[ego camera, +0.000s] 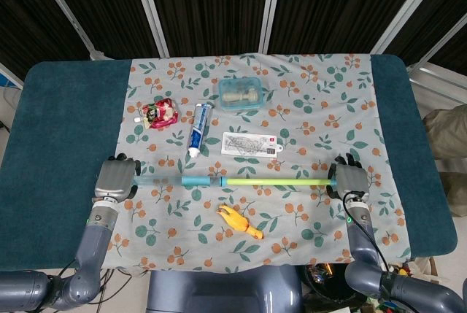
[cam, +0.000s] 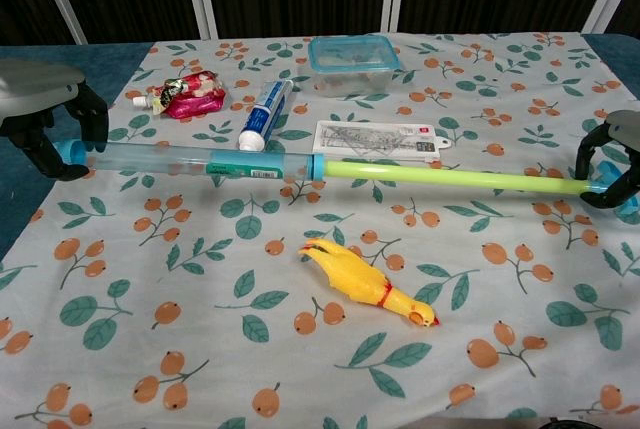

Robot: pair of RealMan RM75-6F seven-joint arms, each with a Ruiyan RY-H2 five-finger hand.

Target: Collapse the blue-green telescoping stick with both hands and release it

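Stick [cam: 330,166] extended to full length, lifted a little over the flowered cloth [ego camera: 306,203] on the counter, lying across between the two hands. Blue clear tube toward the left, thin green rod toward the right. Left hand [ego camera: 115,179] wrapped on the blue end, dark fingers [cam: 92,111] curled around the end cap. Right hand [ego camera: 350,179] closed on the far green end, fingers [cam: 597,166] hooked around the tip.

For the collapse, best to push both ends toward each other along one straight line, so the green rod slides into the blue tube without bending. Better to keep both ends at the same height; any tilt probably jams the rod at the collar. Good to go slowly near the end, then lower it and spread the fingers. Rubber chicken [cam: 365,291] just below the middle of the stick, toothpaste tube [cam: 265,114] and card [cam: 380,139] beyond it: worth avoiding at release.
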